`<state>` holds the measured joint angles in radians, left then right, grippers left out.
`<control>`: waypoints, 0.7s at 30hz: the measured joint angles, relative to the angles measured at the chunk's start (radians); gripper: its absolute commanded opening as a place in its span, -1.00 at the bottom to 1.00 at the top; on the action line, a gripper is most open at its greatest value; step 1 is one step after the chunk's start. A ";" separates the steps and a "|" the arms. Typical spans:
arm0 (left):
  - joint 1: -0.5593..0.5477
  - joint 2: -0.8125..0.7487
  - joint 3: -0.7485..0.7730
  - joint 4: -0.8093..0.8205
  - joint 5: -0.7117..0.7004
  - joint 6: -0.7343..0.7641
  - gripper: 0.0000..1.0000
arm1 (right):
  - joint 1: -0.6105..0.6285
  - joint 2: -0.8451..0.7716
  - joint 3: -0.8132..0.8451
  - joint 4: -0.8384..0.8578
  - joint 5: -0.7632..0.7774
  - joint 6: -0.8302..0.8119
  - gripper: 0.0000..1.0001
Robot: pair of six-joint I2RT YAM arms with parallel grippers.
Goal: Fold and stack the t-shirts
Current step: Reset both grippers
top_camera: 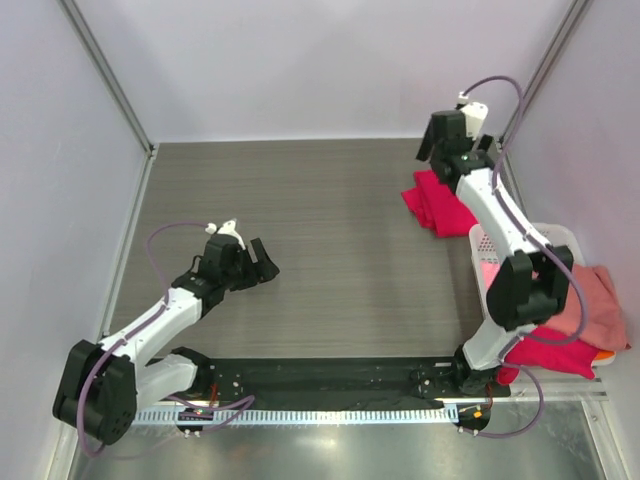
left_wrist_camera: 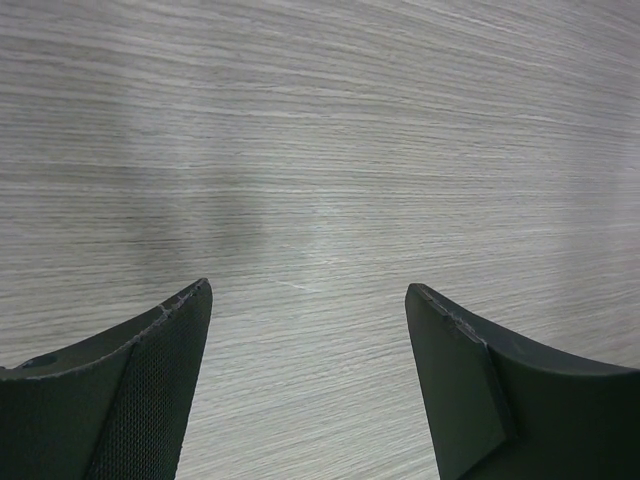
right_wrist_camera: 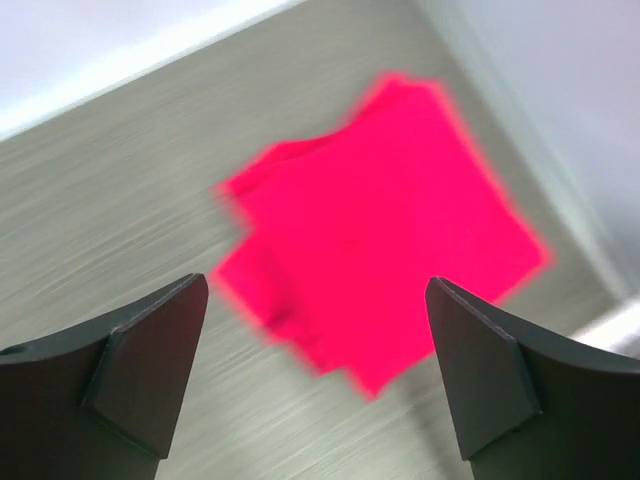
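A folded crimson-red t-shirt [top_camera: 436, 203] lies on the table at the far right, near the wall; in the right wrist view it [right_wrist_camera: 385, 215] shows as a blurred red square. My right gripper [top_camera: 447, 140] hovers above it, open and empty [right_wrist_camera: 315, 330]. More t-shirts sit at the near right: a salmon-pink one [top_camera: 598, 305] and a red one [top_camera: 553, 355] draped over the white basket [top_camera: 560, 237], with an orange edge [top_camera: 604, 356]. My left gripper [top_camera: 262, 264] is open and empty over bare table [left_wrist_camera: 308, 300] at the left.
The grey wood-grain table [top_camera: 320, 230] is walled at the back and both sides. A black base rail [top_camera: 320, 380] runs along the near edge. The right arm reaches over the basket.
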<state>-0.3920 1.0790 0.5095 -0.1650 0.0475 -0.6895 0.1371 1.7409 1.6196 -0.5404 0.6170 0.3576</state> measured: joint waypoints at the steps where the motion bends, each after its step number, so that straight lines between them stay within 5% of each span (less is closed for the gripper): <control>1: -0.001 -0.007 -0.002 0.003 0.002 0.002 0.59 | 0.047 -0.053 -0.056 0.054 -0.034 -0.006 0.99; 9: -0.010 -0.063 -0.038 0.047 0.012 0.023 0.64 | 0.288 -0.301 -0.541 0.278 -0.249 -0.015 0.99; 14: -0.028 -0.125 -0.071 0.072 0.014 0.045 0.99 | 0.394 -0.448 -0.848 0.395 -0.215 -0.025 0.99; 21: -0.051 -0.216 -0.135 0.132 -0.010 0.052 0.99 | 0.432 -0.584 -1.139 0.609 -0.152 0.026 0.99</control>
<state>-0.4427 0.8631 0.3748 -0.0326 0.0372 -0.6373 0.5690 1.1572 0.4808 0.0685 0.4652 0.3832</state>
